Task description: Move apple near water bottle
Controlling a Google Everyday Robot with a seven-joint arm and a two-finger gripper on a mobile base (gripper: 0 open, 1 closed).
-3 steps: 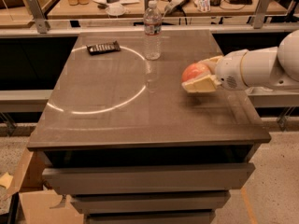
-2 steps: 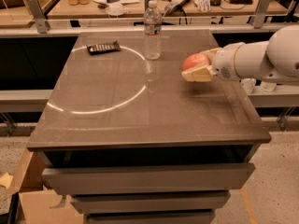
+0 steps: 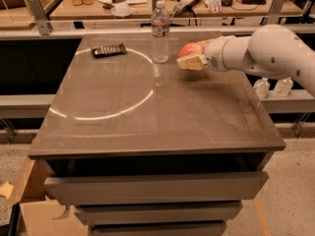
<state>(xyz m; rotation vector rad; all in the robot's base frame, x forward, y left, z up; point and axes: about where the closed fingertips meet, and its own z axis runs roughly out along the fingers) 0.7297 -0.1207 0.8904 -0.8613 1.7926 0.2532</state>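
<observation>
- my claw [image 3: 192,59] is pinching the apple [image 3: 188,48], fingers clamped on its sides
- apple's up over the far right part of the surface [image 3: 197,117], looks lifted off it, though I can't say for sure
- water bottle [image 3: 160,31] stands upright just to the apple's left, not touching
- black snack bar lies well off toward the far left corner

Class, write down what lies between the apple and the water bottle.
Only bare table shows there, in the camera view. The gripper holds the apple close beside the water bottle.
</observation>
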